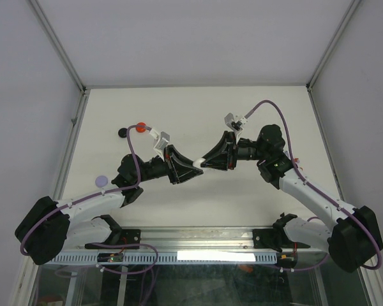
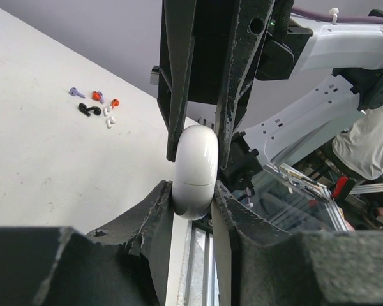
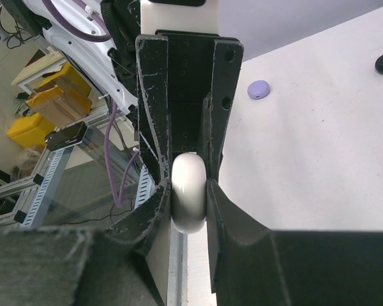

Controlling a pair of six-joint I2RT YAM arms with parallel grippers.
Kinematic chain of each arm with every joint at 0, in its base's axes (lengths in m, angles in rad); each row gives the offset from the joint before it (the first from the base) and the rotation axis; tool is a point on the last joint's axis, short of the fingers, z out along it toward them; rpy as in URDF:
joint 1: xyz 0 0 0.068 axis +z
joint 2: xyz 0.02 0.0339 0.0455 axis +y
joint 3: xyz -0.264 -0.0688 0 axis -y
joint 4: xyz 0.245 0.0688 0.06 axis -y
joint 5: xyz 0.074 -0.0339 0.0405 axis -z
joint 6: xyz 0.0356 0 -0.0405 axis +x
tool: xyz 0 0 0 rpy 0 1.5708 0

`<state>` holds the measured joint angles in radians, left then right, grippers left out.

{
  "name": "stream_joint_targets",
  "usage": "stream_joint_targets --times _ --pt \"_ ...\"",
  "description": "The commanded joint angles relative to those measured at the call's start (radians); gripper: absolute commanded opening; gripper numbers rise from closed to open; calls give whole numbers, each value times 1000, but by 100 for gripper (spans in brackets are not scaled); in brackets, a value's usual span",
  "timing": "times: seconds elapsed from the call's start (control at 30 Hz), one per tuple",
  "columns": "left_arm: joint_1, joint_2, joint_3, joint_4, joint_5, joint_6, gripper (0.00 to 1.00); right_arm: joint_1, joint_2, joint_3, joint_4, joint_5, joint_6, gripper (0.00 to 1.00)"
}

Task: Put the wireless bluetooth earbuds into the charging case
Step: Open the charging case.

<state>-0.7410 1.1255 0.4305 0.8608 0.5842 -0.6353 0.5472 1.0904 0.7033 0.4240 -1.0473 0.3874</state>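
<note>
A white charging case (image 1: 196, 164), lid closed, is held above the table's middle by both grippers. My left gripper (image 1: 190, 171) is shut on its lower end (image 2: 193, 191). My right gripper (image 1: 205, 162) is shut on its other end; in the right wrist view the case (image 3: 189, 191) sits pinched between its pads. In the left wrist view, several small earbuds (image 2: 97, 107) in purple, black, orange and white lie in a loose group on the table beyond the grippers, with the white ones (image 2: 108, 118) nearest.
A black case (image 1: 122, 132) and an orange object (image 1: 140, 127) lie at the far left of the table (image 1: 191, 115). A purple round case (image 1: 101, 181) lies at the left near the edge; it also shows in the right wrist view (image 3: 258, 90).
</note>
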Motion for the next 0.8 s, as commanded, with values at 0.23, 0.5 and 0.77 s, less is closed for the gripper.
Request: stream_joint_targets --times 0.23,0.5,0.77 --pt "-8 -8 34 79 -1 43 5 31 -34 50 -34 1 -17 4" --pt "-25 -65 12 27 58 258 0 32 -65 71 -106 39 -90 17" --pt "-81 -115 38 -125 54 507 0 32 -72 78 -136 88 -129 29"
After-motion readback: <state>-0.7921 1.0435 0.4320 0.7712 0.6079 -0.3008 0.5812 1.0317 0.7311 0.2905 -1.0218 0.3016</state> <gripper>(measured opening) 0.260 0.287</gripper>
